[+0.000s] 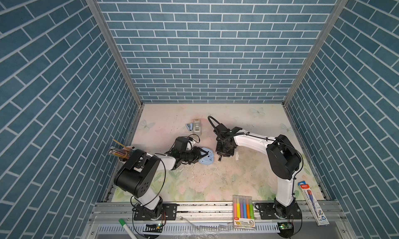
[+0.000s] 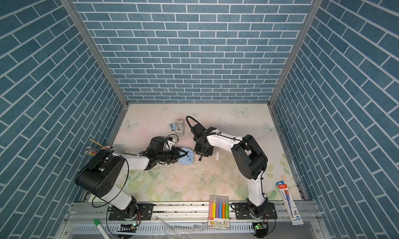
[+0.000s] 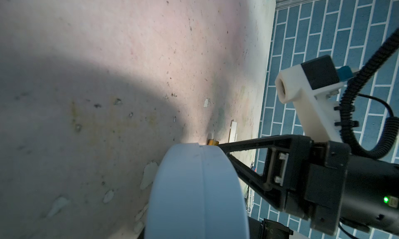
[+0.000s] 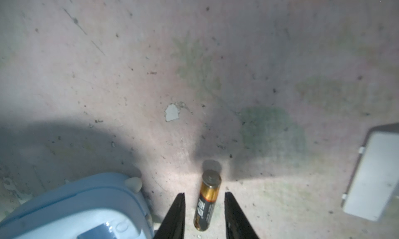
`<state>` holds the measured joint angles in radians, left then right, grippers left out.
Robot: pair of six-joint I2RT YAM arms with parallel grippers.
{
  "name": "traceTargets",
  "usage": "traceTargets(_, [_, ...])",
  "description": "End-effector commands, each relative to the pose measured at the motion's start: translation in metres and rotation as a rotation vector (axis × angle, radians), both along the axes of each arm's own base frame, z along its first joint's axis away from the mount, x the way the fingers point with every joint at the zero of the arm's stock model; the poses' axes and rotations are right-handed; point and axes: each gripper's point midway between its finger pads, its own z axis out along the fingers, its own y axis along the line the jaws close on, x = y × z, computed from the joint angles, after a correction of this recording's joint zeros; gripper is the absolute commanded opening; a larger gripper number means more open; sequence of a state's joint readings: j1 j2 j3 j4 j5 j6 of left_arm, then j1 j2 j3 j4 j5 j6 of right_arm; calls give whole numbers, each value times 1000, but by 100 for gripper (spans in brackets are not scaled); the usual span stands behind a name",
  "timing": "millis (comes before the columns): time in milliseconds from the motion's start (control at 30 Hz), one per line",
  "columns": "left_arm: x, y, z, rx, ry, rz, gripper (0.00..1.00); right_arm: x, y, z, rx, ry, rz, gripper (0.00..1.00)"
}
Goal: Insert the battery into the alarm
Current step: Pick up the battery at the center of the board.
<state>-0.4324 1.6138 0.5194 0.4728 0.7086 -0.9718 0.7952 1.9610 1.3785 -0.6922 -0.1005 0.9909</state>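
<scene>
Straddling the battery (image 4: 207,205), right pincer (image 4: 204,194) gapes untouching; left pincer (image 1: 207,155), one finger hidden, clamps alarm (image 1: 205,161).

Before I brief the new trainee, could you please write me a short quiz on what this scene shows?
1. True or false: the battery already sits inside the alarm.
2. Fill the gap: the right gripper, jaws open, straddles the ___ lying on the table.
3. Which gripper clamps the alarm? A) left gripper B) right gripper C) neither

Key: 1 false; 2 battery; 3 A.
</scene>
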Motion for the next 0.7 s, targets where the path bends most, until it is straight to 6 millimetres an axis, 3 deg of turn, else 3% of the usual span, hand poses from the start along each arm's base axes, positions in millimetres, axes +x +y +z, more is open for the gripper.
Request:
traceTargets(0, [-9, 7, -18, 56, 52, 8, 2, -7, 0, -4, -17, 45, -32, 32])
traceTargets(500, [-10, 7, -19, 49, 51, 7, 2, -10, -7, -21, -64, 65, -34, 17])
traceTargets(667, [-9, 7, -19, 50, 52, 7, 2, -10, -14, -27, -99, 51, -20, 5])
